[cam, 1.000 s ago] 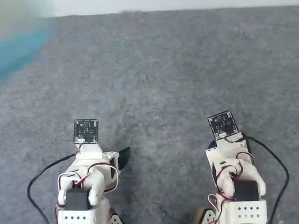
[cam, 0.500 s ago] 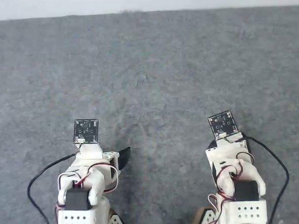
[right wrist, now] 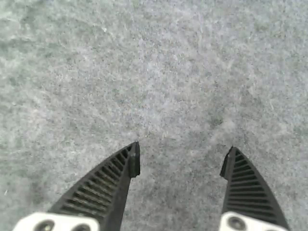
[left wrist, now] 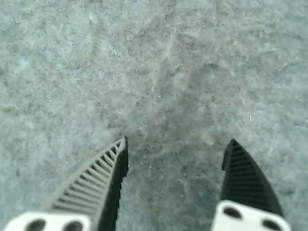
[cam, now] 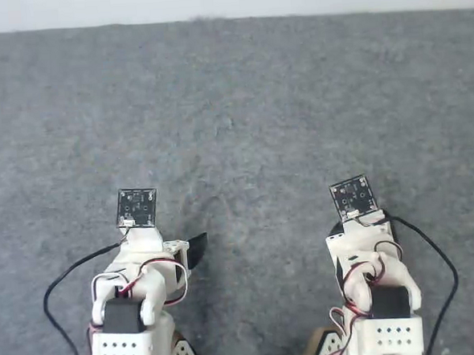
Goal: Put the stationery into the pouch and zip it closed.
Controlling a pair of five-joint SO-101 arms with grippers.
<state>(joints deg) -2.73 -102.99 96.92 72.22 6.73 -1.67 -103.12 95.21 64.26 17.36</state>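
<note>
My left claw (left wrist: pixel 178 141) hangs released over the grey felt table cover (left wrist: pixel 159 57). Its two dark ribbed plastic fingers (left wrist: pixel 243 178) are spread wide, with bare felt between the tips and nothing in the grasp. My right claw (right wrist: pixel 184 146) is released as well. Its pointed black ribbed fingers (right wrist: pixel 108 187) stand well apart, aimed down at the felt and gripping nothing.

In the high view my two white plastic arms sit side by side at the near edge of the grey felt, well apart from each other. My left arm is the one on the left there, and my right arm is the one on the right. One arm (cam: pixel 137 312) carries a small black square circuit board (cam: pixel 136 208) at its forward end, facing up, and the other arm (cam: pixel 377 298) carries a matching board (cam: pixel 353 197). Any print on these boards is too small for me to read.

A flat black finger piece (cam: pixel 197 249) sticks out sideways from the first arm, toward the second. A thin black cable (cam: pixel 55 301) loops out from the first arm over the felt, and a second black cable (cam: pixel 443 261) curves round the outer side of the other. Beyond the far edge of the felt runs a pale strip of wall (cam: pixel 226 1).

Where the pouch and the stationery lie I cannot tell.
</note>
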